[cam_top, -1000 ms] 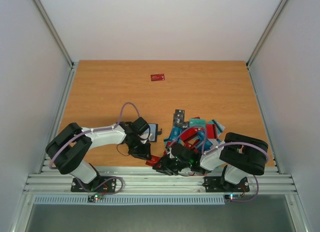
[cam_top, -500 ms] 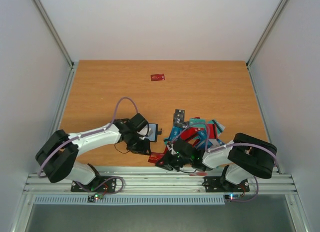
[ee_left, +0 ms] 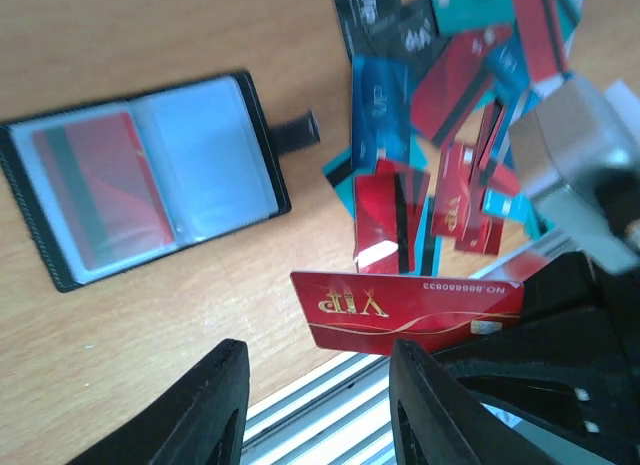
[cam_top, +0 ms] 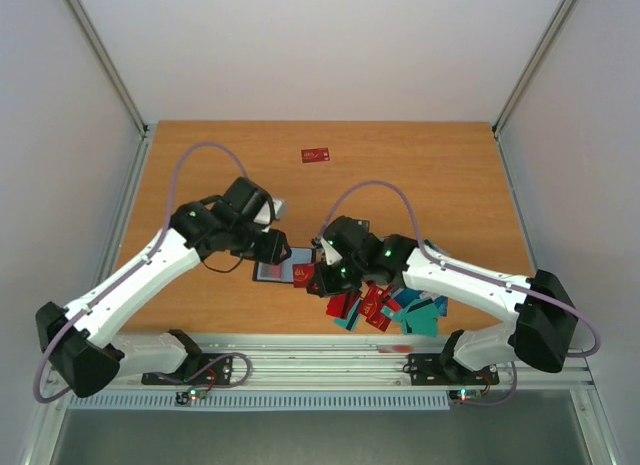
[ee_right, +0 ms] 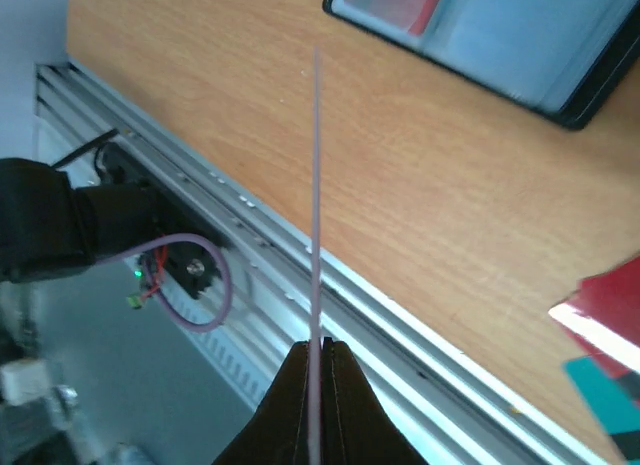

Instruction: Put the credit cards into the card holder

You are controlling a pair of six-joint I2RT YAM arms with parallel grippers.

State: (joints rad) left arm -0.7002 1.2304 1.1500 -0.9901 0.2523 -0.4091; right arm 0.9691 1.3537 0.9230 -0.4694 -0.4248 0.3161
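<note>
- Credit cards [cam_top: 385,305], red and teal, are lying in a loose heap near the front edge of the table [cam_top: 450,185], not yet filed.
- Right gripper [ee_right: 318,353] is pinching one red card [ee_left: 405,310] between closed jaws, just beside the holder.
- Card holder [cam_top: 278,269] is lying open, with a filed card [ee_left: 100,190] already showing in one sleeve; the neighbouring sleeve is looking empty.
- Left gripper [ee_left: 312,385] is hovering near the holder with its jaws apart, gripping nothing.
- Lone card [cam_top: 316,155] is sitting far back, so I judge most of the job is left to do.
</note>
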